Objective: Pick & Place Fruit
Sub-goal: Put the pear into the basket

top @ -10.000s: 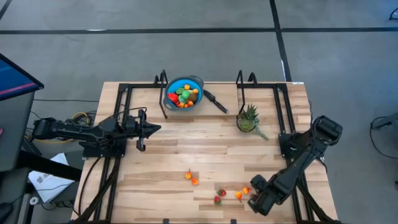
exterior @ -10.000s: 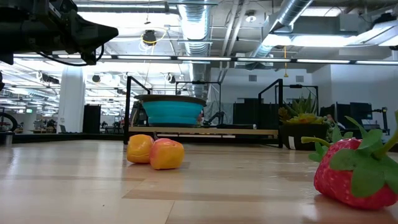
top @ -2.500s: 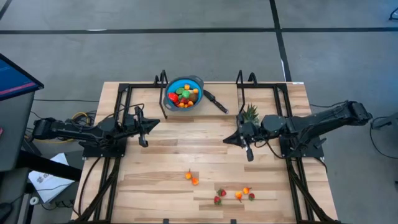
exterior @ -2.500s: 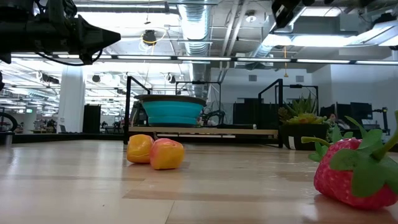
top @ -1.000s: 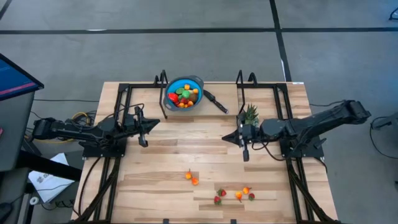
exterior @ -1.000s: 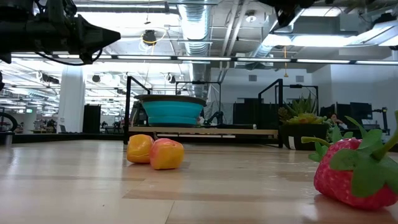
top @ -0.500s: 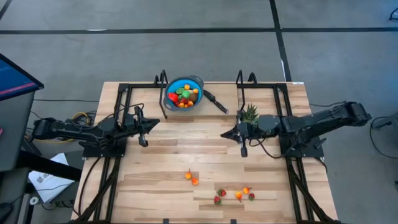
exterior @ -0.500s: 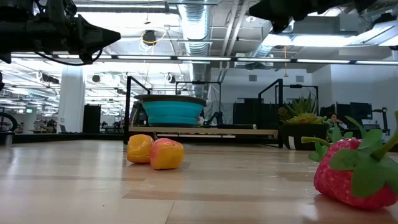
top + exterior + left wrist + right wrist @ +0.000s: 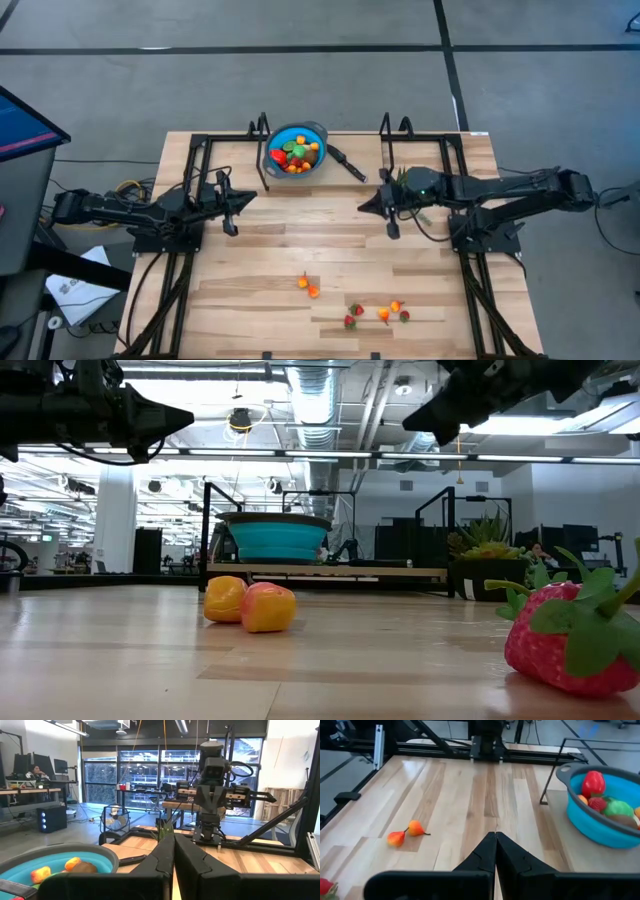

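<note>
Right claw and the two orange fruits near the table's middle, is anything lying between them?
No. In the high view only bare table lies between the right claw and the orange fruits; the right wrist view shows the same.

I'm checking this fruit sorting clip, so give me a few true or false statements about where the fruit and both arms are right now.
1. The round blue bowl already holds several toy fruits. True.
2. The right gripper holds a red strawberry. False: its fingers are shut on nothing, above bare wooden table.
3. Small orange and red fruits lie on the table's near part. True.
4. The left gripper reaches into the bowl. False: it hangs shut at the table's left side.
</note>
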Robot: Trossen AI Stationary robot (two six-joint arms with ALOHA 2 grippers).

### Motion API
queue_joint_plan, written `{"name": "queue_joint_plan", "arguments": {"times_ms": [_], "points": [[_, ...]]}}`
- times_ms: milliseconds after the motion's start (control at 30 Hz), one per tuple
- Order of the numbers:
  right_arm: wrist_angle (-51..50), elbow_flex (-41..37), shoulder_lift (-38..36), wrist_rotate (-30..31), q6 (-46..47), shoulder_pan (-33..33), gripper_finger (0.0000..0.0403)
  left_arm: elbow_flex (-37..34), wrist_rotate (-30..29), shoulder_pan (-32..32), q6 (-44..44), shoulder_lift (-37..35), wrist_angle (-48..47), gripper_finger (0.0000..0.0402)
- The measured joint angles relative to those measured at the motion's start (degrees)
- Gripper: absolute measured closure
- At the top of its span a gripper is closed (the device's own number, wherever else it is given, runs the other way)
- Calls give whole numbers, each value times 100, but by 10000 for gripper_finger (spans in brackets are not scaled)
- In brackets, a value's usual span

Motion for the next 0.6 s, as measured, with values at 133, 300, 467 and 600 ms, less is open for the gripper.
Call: {"name": "queue_joint_plan", "arguments": {"times_ms": [133,300,467,600], "points": [[12,0,0,-55,-126,4,403,1,4,-1,0,-2,0,398],[601,-220,133,-54,2,134,403,2,24,0,0,-2,-2,398],[2516,-1274,135,-64,353,229,403,0,23,0,0,-2,-7,398],[3478,-1945,-39,-59,609,115,403,2,22,-2,0,-2,-7,398]]}}
